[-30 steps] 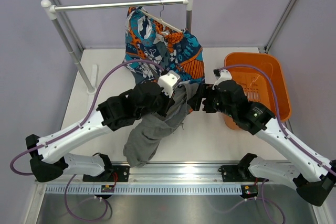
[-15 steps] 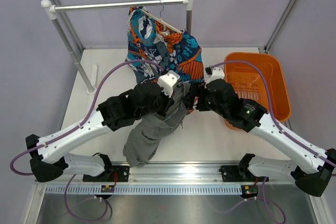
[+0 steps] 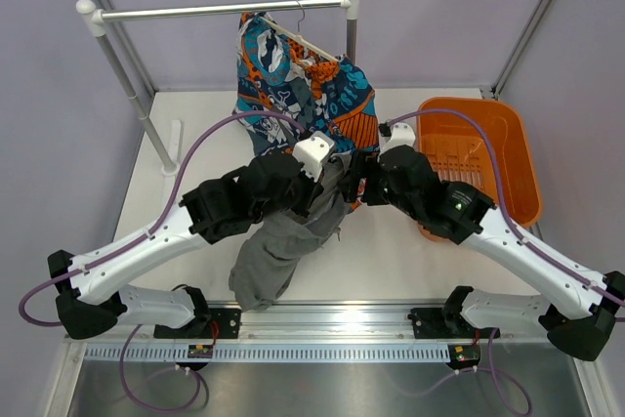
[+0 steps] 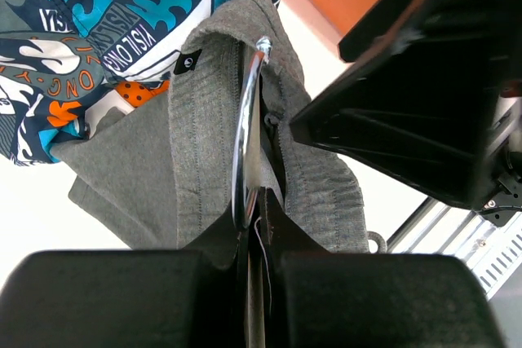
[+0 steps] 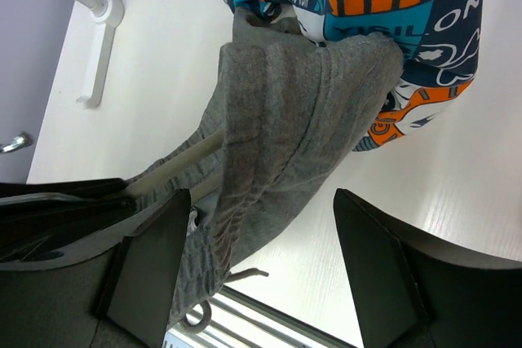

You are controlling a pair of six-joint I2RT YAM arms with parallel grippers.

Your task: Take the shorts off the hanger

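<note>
The printed teal, orange and white shorts (image 3: 293, 95) hang on a cream hanger (image 3: 305, 43) hooked over the rail. They also show in the left wrist view (image 4: 98, 22) and the right wrist view (image 5: 391, 6). My left gripper (image 4: 253, 226) is shut on the metal hook (image 4: 245, 120) of a second hanger that carries grey shorts (image 3: 283, 241). These drape down toward the table's near edge. That hanger's cream bar (image 5: 175, 159) shows under the grey cloth (image 5: 285, 120). My right gripper (image 5: 261, 266) is open, with the grey cloth's edge by its left finger (image 5: 147, 258).
An orange basket (image 3: 488, 144) stands at the right. The clothes rail (image 3: 220, 11) crosses the back, and its foot (image 5: 102, 46) rests on the table at the left. Both grippers (image 3: 342, 175) are close together at the middle, below the printed shorts.
My right gripper has moved left, away from the basket and up to the grey shorts. The left arm and the printed shorts have not moved.
</note>
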